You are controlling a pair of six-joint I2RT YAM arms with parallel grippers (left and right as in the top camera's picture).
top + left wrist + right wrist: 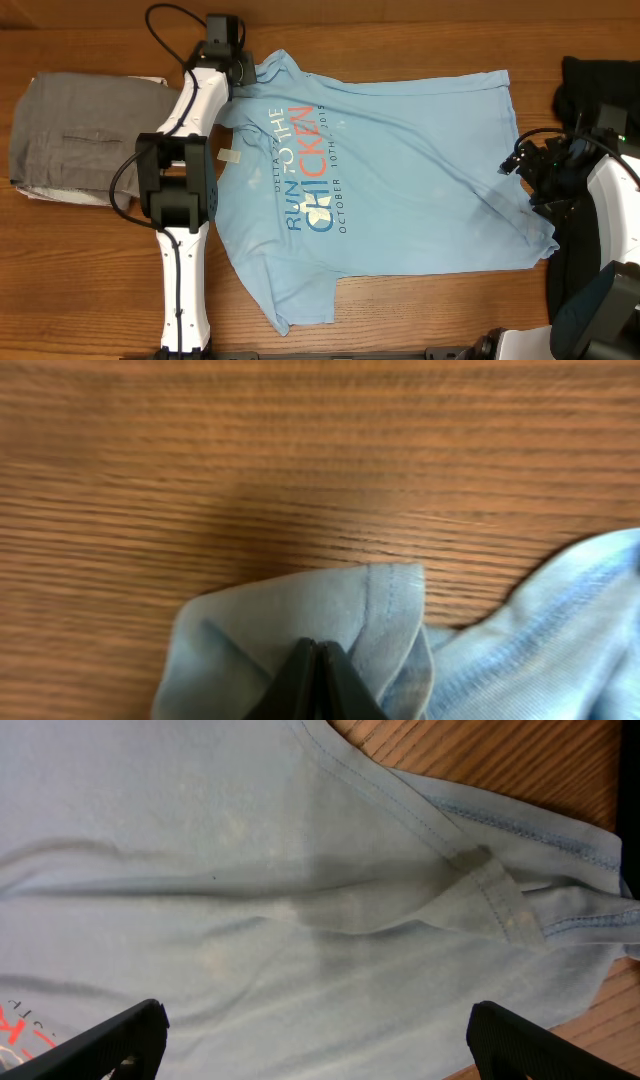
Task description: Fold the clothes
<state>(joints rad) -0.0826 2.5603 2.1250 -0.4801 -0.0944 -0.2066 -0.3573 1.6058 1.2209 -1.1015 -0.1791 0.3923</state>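
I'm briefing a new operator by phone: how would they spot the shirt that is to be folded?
On the wooden table, look to the middle. The T-shirt lies spread out there. Unlike the folded grey cloth beside it, it is light blue with a RUN TO THE CHICKEN print.

You have the T-shirt [400, 170] spread on the table [400, 320], filling the middle of the overhead frame. At its upper-left corner the left gripper [240, 72] sits on the sleeve edge, and a folded cloth [70, 140] lies further left. The right gripper [520, 168] is over the shirt's right edge, and a heap of fabric [590, 85] lies at upper right.
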